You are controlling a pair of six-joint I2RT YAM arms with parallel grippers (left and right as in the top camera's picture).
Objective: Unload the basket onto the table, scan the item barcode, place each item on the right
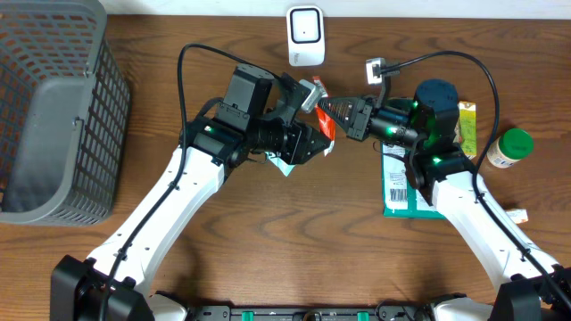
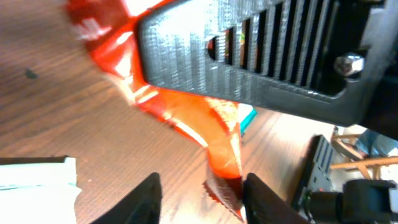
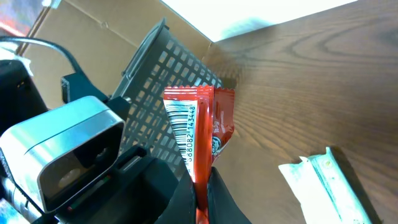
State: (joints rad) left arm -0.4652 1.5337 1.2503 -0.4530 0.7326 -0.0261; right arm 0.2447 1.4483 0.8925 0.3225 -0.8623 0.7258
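Overhead view of a wooden table w/ two robot arms meeting near its middle, toward the far edge. The R gripper has its fingers pressed together on a red packet, holding it up off the table. In the R wrist view the packet stands upright out of the clamped fingertips, its barcode running down a white strip and facing the camera.

The L gripper sits just beside the R one. In the L wrist view its two fingers are apart, and the packet's crimped lower end hangs btwn them, close to one finger; can't tell if it touches.

A white scanner stands at the far edge, approx centre, near both grippers. A grey mesh basket fills the far left corner.

Under the R arm, toward the right edge, a teal-and-white pouch lies flat. Beyond it are a yellow-green packet and a green-capped bottle, near each other. A white wrapper w/ teal print lies on the table below the L gripper.
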